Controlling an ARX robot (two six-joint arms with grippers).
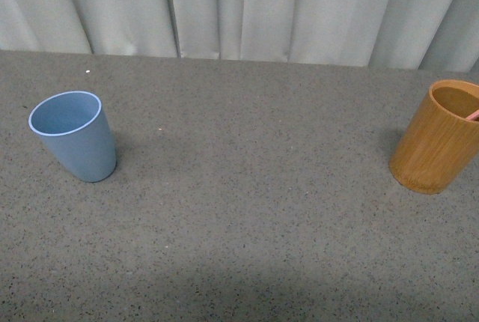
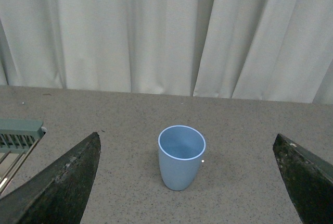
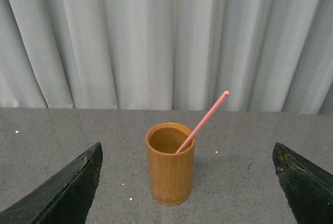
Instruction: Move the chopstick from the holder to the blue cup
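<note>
Front cam has the blue cup point(image 1: 72, 136) standing upright on the left side of the speckled grey table point(image 1: 247, 210). The bamboo holder point(image 1: 436, 142) is way over at the right edge, well apart from it.

The pink chopstick point(image 3: 203, 121) is in the holder, leaning on the rim with its top end poking out well above it. The right wrist cam shows that best.

My right gripper point(image 3: 187, 145) is spread wide with nothing in it. The holder sits framed between its fingers, but neither one touches it. Left gripper point(image 2: 186, 136) is the same deal: wide open and empty, with the cup between the fingers and clear of both. A pale pleated curtain point(image 1: 262, 7) hangs behind the table.
</note>
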